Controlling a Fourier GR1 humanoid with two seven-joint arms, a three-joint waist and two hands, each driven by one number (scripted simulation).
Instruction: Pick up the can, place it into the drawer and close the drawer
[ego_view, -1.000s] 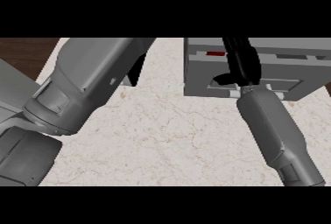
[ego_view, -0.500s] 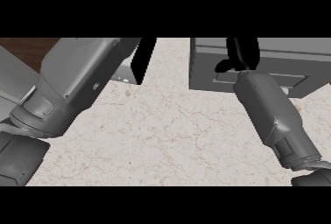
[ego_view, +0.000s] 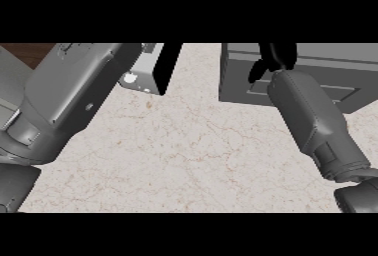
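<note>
The drawer (ego_view: 310, 80) is seen as a grey box unit at the upper right of the counter, directly beneath and around the right hand; its front appears flush with the housing, though this cannot be told with certainty. The can is not seen in the head view, and whether it lies inside the drawer cannot be told. Nearest the lower edge, the marbled counter (ego_view: 192, 155) is spread between the two grey forearms. The right forearm (ego_view: 314, 120) is extended from the lower right up toward the drawer unit. At its far end the right hand (ego_view: 275, 59) is shown over the top of the unit, its black fingers curled downward, with nothing seen between them. The left forearm (ego_view: 70, 100) is raised steeply at the left side. The left hand (ego_view: 168, 67) is visible only as a dark edge at the top, beside a light grey panel (ego_view: 142, 75); the state of its fingers cannot be told.
</note>
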